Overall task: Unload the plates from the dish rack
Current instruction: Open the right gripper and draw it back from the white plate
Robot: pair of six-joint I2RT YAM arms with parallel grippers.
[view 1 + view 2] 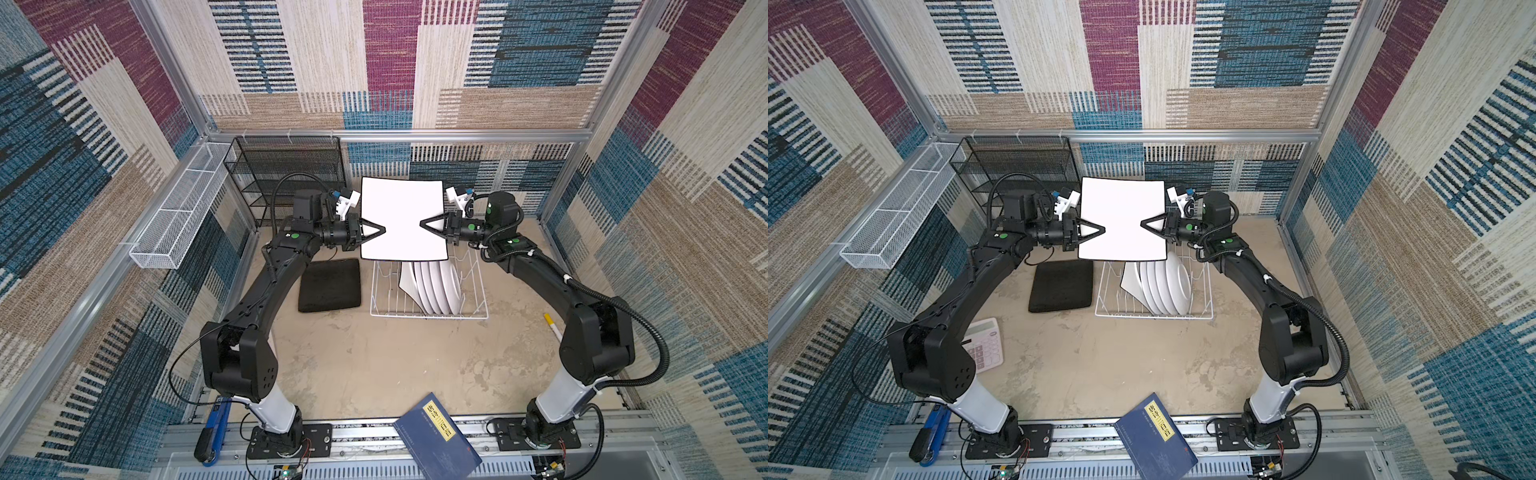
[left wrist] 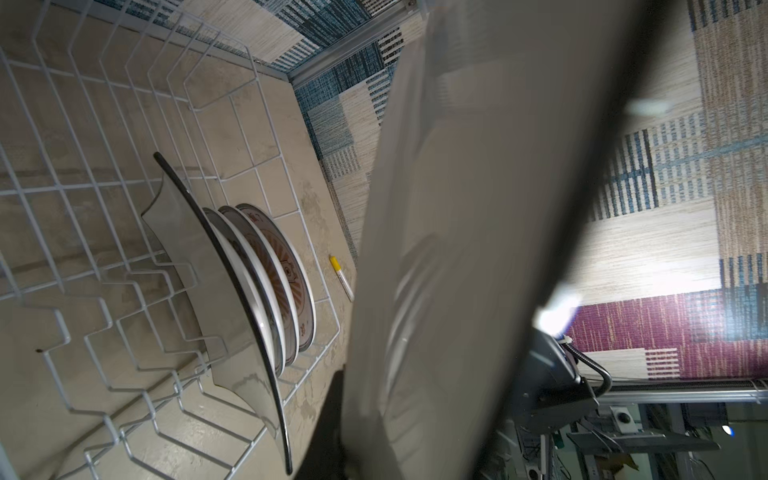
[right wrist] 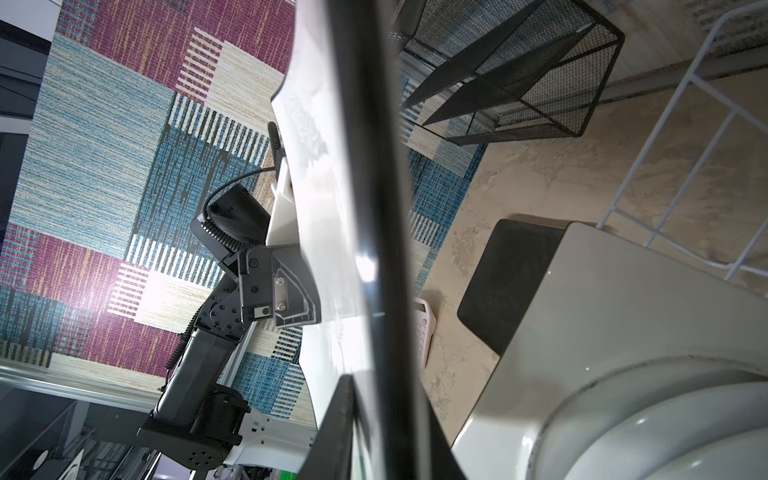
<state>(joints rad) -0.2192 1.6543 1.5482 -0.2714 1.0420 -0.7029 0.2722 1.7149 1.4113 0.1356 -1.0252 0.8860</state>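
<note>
Starting at the left, the left tool (image 1: 380, 229) reaches in level from its side, and we see its upper finger lying flat on the white face of the square plate (image 1: 402, 199), so we judge it clamped on that edge. Below and just beside it a black mat (image 1: 329, 285) lies on the counter (image 1: 374, 365), touching nothing; we take it for the likely landing spot, since it sits next to the dish rack (image 1: 428, 317) and would cushion the plate. The square plate itself hangs in the air above the far end of the rack, steeply tilted with its face toward the front, clear of the wires. It is wide and slick, which is probably why both arms share it: a pinch on one edge alone would let it swing or slip. In the rack another square plate (image 1: 409, 280) leans on edge against a row of round plates (image 1: 440, 286), whose printed faces show in the left wrist view (image 2: 286, 274), so much of the unloading remains. On the right, the right tool (image 1: 424, 224) mirrors its partner, closed on the opposite edge, with the plate's dark rim running between its fingers in the right wrist view.
</note>
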